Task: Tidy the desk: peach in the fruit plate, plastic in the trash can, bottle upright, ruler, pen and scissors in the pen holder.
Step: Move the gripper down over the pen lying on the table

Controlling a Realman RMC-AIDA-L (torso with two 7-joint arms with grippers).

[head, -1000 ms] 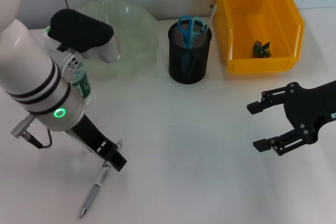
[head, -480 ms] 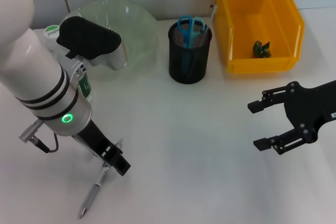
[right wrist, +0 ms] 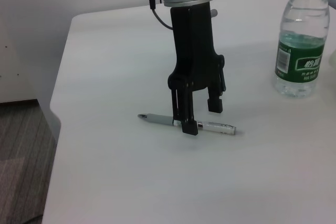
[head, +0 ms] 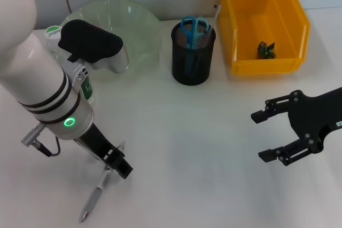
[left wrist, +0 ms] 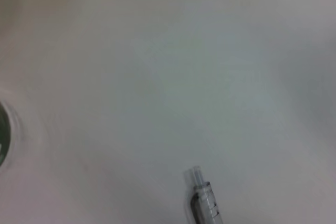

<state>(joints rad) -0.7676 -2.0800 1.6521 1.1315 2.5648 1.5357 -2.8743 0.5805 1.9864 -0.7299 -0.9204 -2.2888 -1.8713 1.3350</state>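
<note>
The pen (head: pixel 98 191) lies flat on the white desk (head: pixel 187 148) at the lower left of the head view. The left gripper (right wrist: pixel 198 117) stands over it, jaws parted — one finger each side. The right gripper (head: pixel 272 136) hangs at the right edge, jaws wide apart, holding nothing.

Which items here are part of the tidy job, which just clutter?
Job:
pen, left gripper open astride it
bottle, upright
scissors in pen holder
fruit plate
yellow bin holding a small green scrap

Not involved:
right gripper, open, idle
</note>
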